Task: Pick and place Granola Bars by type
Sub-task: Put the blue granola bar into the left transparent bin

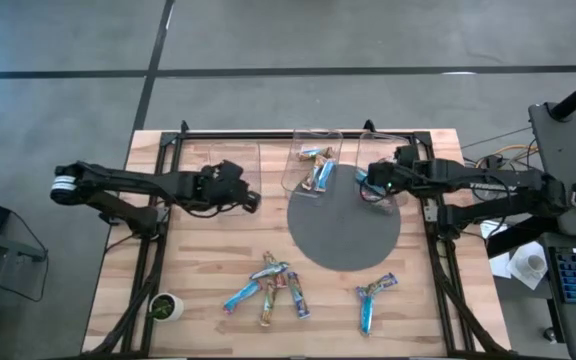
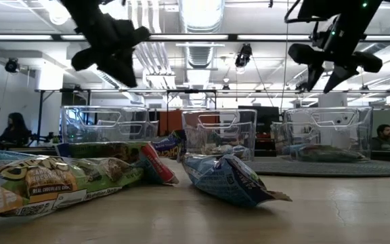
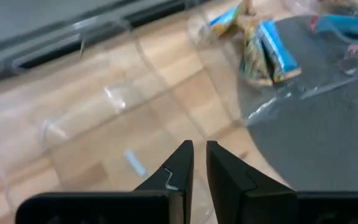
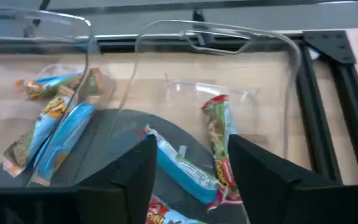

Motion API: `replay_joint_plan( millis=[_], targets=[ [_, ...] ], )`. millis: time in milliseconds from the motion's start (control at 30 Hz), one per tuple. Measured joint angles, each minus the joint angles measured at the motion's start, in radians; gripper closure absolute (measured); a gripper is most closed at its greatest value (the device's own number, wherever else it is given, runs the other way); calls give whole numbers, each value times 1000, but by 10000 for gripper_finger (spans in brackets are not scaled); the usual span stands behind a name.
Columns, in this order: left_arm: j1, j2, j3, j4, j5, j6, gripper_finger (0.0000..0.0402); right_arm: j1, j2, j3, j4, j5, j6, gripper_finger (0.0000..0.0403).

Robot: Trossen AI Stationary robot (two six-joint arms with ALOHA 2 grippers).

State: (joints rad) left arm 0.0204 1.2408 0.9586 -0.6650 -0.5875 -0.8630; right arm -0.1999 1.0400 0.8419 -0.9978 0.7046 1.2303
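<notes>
Wooden table (image 1: 208, 260) with grey round mat (image 1: 343, 235); around the mat, left gripper (image 1: 253, 201) closed and empty, right gripper (image 1: 373, 190) parted.

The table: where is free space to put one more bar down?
Bare wood lies between the green cup and the left pincer, and on the grey mat centre. Crowded: the front bar cluster, the middle bin, and the right bin under the right pincer.
</notes>
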Motion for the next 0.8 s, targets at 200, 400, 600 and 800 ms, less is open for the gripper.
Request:
replay_joint_plan(
  millis=[200, 400, 600, 800],
  targets=[
    [-4, -81, -96, 103, 62, 8, 374, -2, -19, 19, 239, -282, -361, 193],
    [-3, -90, -118, 156, 126, 38, 374, 8, -16, 20, 352, -763, -545, 201],
    [-3, -82, -118, 188, 238, -17, 374, 62, -16, 13, 204, -758, -550, 209],
    [-38, -72, -127, 183, 388, -113, 374, 91, -16, -17, 197, -701, -554, 211]
  ],
)
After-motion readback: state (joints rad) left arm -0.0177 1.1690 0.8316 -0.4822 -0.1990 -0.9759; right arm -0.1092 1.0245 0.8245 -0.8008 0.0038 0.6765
